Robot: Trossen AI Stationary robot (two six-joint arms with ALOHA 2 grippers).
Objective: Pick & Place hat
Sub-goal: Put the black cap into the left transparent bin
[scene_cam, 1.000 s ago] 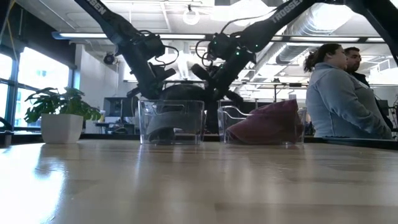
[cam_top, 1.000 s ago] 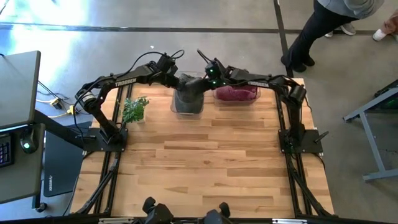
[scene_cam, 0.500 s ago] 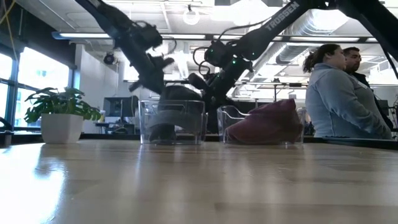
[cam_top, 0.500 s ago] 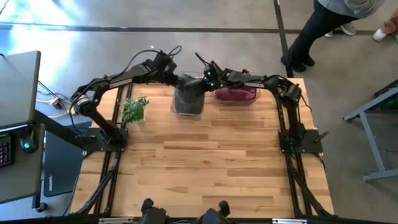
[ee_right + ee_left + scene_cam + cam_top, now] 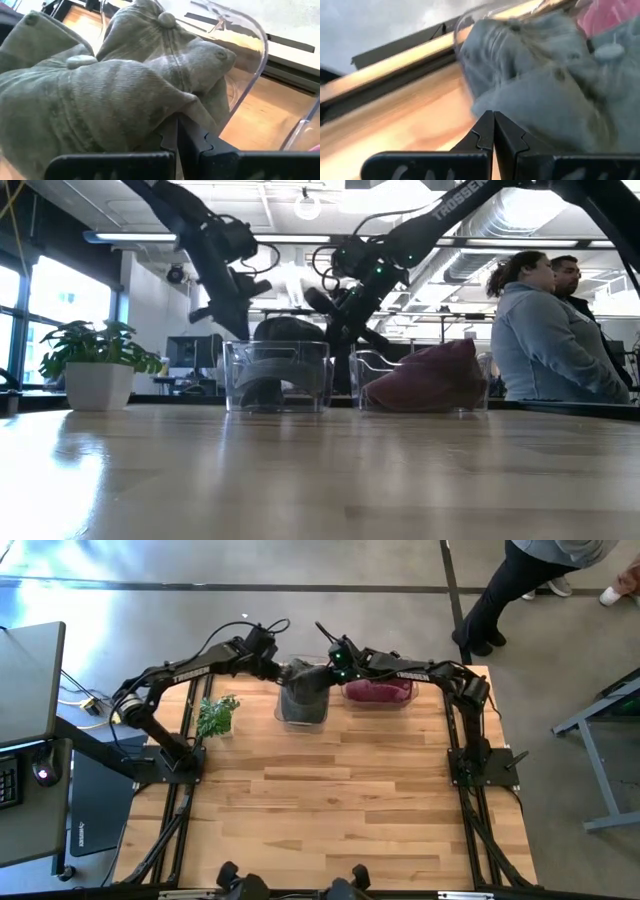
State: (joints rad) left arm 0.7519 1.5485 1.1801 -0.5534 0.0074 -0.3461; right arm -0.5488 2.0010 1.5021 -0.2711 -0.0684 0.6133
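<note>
Hat [image 5: 125, 85], grey-green and crumpled, apparently pinched by clenched right gripper [image 5: 176, 131]; left gripper [image 5: 493, 131] clenched empty.

Overhead, table-level and two close wrist views, all sharing the grey hat [image 5: 303, 690].

left arm [image 5: 190, 670]: dark, slim links joined by round joints; white "TROSSEN" lettering along the upper link
right arm [image 5: 430, 670]: the same dark build, with white lettering along its link
cables: thin black cables loop above both wrists
light: a small green light glows on the right wrist [image 5: 340, 654]
bases: each arm stands on a black plate on a black frame at the side of the counter [image 5: 330, 800]
left gripper [image 5: 494, 131]: two flat black fingers with notched inner edges, on a black crossbar with pale markings
right gripper [image 5: 177, 135]: the same black notched fingers and crossbar
</note>
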